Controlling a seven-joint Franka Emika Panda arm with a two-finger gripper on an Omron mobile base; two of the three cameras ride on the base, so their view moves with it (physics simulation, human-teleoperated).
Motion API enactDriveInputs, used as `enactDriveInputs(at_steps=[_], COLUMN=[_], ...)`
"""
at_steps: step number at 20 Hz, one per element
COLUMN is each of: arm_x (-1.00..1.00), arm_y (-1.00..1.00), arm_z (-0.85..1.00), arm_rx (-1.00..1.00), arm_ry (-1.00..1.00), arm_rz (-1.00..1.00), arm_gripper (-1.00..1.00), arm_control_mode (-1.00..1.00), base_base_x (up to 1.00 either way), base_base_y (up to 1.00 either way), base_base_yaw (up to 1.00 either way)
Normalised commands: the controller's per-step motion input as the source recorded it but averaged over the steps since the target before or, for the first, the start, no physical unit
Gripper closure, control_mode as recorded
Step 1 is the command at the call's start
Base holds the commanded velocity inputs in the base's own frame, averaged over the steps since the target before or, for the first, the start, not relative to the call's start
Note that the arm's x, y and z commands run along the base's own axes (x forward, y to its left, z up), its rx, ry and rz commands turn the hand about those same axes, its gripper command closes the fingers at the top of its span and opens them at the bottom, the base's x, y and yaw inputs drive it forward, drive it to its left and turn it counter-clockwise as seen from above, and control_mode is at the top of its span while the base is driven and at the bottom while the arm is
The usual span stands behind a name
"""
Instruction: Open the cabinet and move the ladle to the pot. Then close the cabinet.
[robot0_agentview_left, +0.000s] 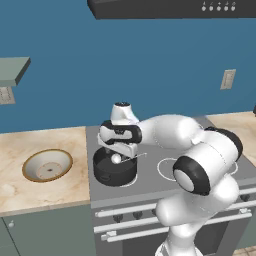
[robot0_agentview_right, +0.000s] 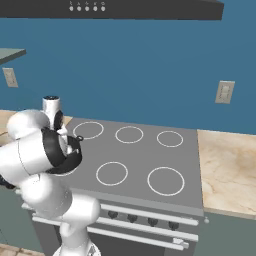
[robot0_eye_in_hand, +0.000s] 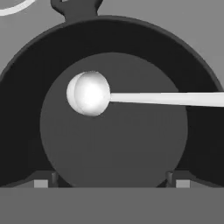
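Observation:
The black pot (robot0_agentview_left: 114, 172) stands on the stove's front left burner. The ladle (robot0_eye_in_hand: 89, 93) lies inside it, its pale bowl on the pot's floor and its thin handle (robot0_eye_in_hand: 175, 98) running out over the rim. In the left base view the ladle (robot0_agentview_left: 117, 159) shows just under the hand. My gripper (robot0_eye_in_hand: 111, 181) hovers right above the pot (robot0_eye_in_hand: 113, 131), open, with nothing between its fingertips (robot0_eye_in_hand: 41, 182). In the left base view my gripper (robot0_agentview_left: 118, 151) points down over the pot. In the right base view the arm covers most of the pot (robot0_agentview_right: 76, 145). The cabinet's doors are in view.
A tan bowl (robot0_agentview_left: 47, 165) sits on the marble counter (robot0_agentview_left: 30, 190) left of the grey stove (robot0_agentview_left: 165, 175). Grey-green lower fronts (robot0_agentview_left: 45, 232) run under the counter. A grey-green slab (robot0_agentview_left: 12, 70) juts in at the upper left. More counter (robot0_agentview_right: 227, 165) lies right of the stove.

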Motion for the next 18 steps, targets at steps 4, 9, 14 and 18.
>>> enactDriveInputs(at_steps=[4,9,14,18], arm_x=[-0.48,-0.7,-0.93,-0.91], arm_y=[-0.2,-0.23,-0.32,-0.27], arm_z=[1.0,1.0,1.0,0.87], arm_rx=[0.0,-0.05,-0.1,-0.05], arm_ry=[-0.18,-0.05,0.0,0.01], arm_rz=[0.0,0.05,0.15,0.22], arm_gripper=[-1.0,-1.0,-1.0,-1.0], arm_control_mode=[-1.0,-1.0,-1.0,-1.0], base_base_x=[0.0,0.0,0.0,0.0], base_base_y=[0.0,0.0,0.0,0.0], base_base_yaw=[0.0,0.0,0.0,0.0])
